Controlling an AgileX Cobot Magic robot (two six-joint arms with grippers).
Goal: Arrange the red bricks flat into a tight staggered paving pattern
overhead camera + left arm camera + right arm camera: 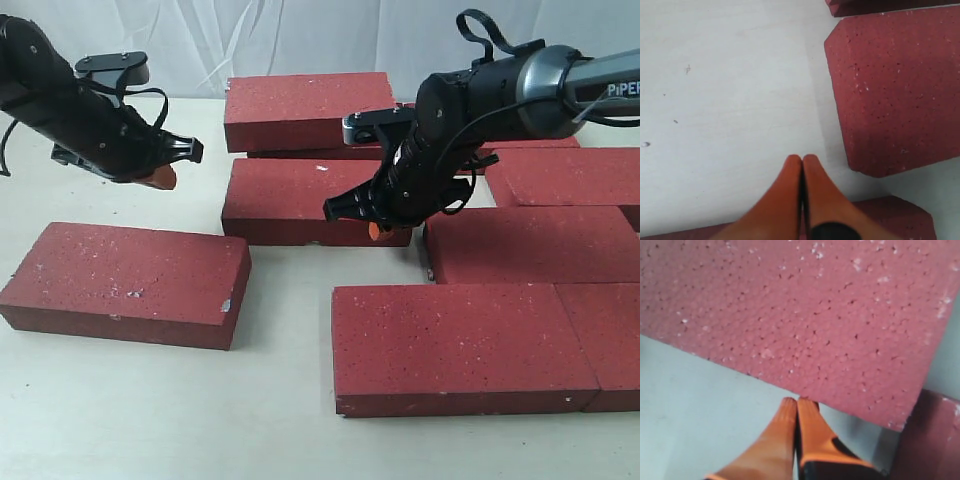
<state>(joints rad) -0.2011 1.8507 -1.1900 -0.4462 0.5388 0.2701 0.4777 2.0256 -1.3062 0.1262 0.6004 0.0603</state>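
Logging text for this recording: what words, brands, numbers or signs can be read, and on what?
"PiPER": on the right arm, exterior view; last letter cut by the frame edge.
No other text: none on the bricks, none in the wrist views.

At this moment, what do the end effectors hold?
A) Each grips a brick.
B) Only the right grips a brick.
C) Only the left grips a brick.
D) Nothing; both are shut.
D: the left end effector and right end effector each show orange tips pressed together, nothing between them.
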